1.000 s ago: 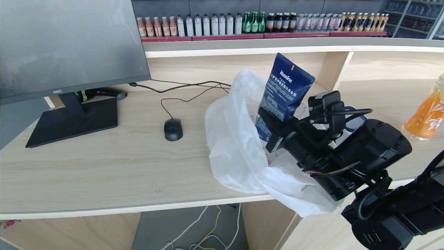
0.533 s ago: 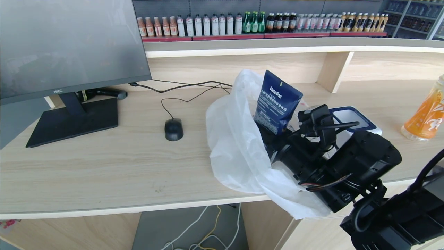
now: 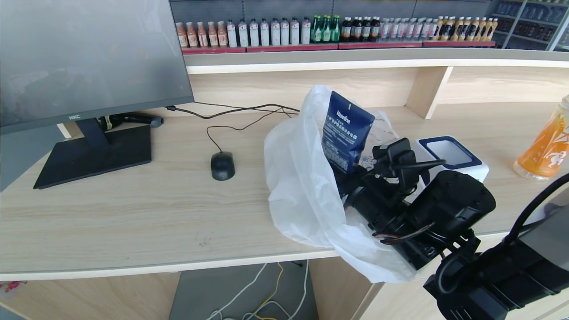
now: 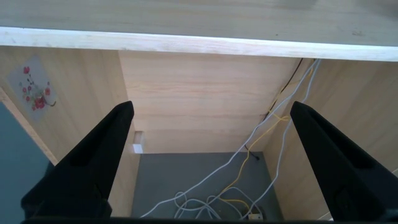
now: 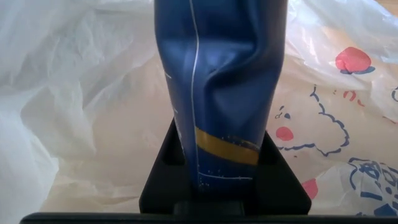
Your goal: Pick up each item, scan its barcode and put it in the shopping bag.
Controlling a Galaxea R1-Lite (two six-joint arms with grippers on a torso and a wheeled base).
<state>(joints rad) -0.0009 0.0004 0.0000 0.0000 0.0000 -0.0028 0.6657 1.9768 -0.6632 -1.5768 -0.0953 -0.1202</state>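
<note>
A dark blue pouch (image 3: 346, 130) stands upright inside the mouth of the white plastic shopping bag (image 3: 302, 186) on the counter, its lower part below the bag's rim. My right gripper (image 3: 344, 173) is shut on the pouch's lower end; in the right wrist view the blue pouch (image 5: 221, 93) is creased where the black fingers (image 5: 163, 165) pinch it, with the bag's printed plastic (image 5: 336, 143) behind. My left gripper (image 4: 211, 162) hangs open below the counter edge, nothing between its fingers. The white barcode scanner (image 3: 449, 155) with a dark blue rim sits right of the bag.
An orange drink bottle (image 3: 544, 146) stands at the counter's far right. A black mouse (image 3: 222, 166) with its cable and a monitor (image 3: 89, 58) on a stand occupy the left. Under the counter hang loose cables (image 4: 261, 168). Shelves of bottles (image 3: 333, 29) line the back.
My right gripper has lowered the blue pouch down and slightly left into the shopping bag. The scanner, partly hidden before by the arm, now shows more.
</note>
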